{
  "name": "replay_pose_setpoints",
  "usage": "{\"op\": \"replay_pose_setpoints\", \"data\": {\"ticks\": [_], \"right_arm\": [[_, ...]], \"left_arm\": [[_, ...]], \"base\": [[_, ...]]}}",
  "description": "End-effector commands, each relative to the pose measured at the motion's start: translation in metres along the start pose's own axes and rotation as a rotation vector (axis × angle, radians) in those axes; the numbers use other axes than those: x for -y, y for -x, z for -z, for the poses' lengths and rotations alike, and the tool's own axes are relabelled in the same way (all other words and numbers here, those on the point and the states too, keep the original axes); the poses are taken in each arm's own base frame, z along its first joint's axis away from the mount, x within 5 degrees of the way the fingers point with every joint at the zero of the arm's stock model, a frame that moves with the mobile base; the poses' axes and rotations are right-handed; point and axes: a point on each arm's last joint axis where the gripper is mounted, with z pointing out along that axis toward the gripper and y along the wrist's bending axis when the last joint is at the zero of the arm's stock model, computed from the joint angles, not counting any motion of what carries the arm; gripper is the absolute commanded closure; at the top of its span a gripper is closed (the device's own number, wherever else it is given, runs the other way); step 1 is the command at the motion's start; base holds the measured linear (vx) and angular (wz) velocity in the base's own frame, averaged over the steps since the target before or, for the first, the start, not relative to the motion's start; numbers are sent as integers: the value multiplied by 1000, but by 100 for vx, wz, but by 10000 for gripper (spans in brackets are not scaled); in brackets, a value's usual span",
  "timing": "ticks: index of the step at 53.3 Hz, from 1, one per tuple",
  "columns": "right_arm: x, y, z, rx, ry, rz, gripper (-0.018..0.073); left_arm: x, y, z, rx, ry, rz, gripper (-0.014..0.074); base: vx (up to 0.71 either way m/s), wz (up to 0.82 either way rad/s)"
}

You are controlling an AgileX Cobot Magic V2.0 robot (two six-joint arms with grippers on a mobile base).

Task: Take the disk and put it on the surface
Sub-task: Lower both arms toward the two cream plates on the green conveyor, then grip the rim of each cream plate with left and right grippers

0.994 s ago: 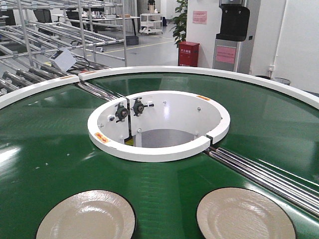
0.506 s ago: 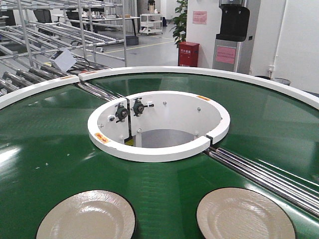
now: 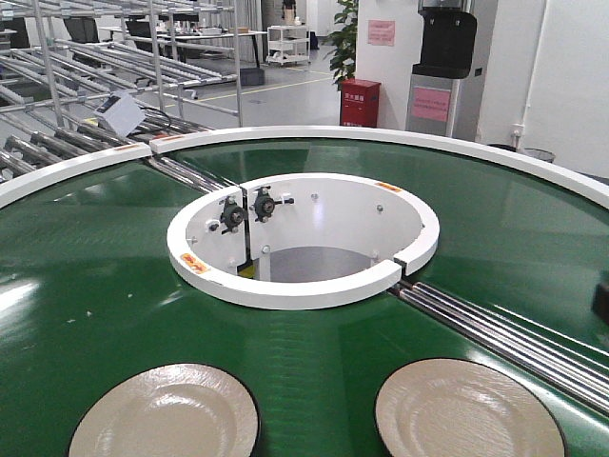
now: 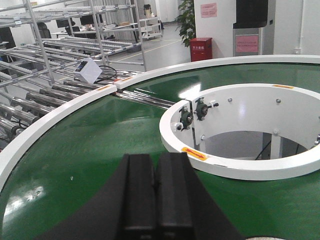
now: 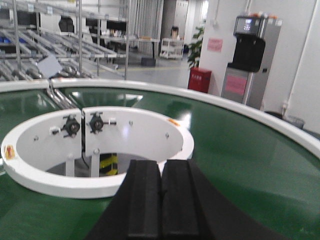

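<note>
left disk and right disk lie flat, apart, side by side on the green conveyor belt. left gripper: fingers pressed together, holding nothing, above the belt. right gripper: likewise.

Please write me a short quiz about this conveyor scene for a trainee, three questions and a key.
1. How many items lie on the green belt?
2. True or false: the left gripper is shut on a disk.
3. The red cabinet stands: A) on the belt, B) beyond the belt, C) on a disk.
Key: 1. Two, the left disk and the right disk. 2. False; shut on nothing. 3. B.
</note>
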Motion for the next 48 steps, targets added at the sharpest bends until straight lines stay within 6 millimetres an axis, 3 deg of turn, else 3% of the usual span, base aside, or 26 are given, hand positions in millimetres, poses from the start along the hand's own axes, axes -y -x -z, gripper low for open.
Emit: {"op": "replay_pose_setpoints", "data": {"ticks": [1,9,13,18,24,30,40,48], "right_arm": [[0,20,0,115,9,0,519],[0,19,1,110,8,0,363],[0,19,1,107,8,0,230],[0,19,1,107,8,0,-3],[0,19,1,111,8,0,-165],[0,19,0,109,8,2,-167],[2,12,-2,-13,-9,-146,-121],[3,1,-24,-274,-37,-149,-43]], "left_arm": [[-2,22,4,138,19,6,555],[-2,22,4,139,19,5,424],[-2,22,4,139,19,5,324],[-2,22,4,139,19,4,174],[-2,23,4,147,21,5,45],[-2,22,4,142,19,19,-3],[1,12,0,28,-9,82,29],[4,-3,-32,-199,-45,52,50]], "base": [[0,0],[0,0],[0,0],[0,0],[0,0],[0,0],[0,0],[0,0]]}}
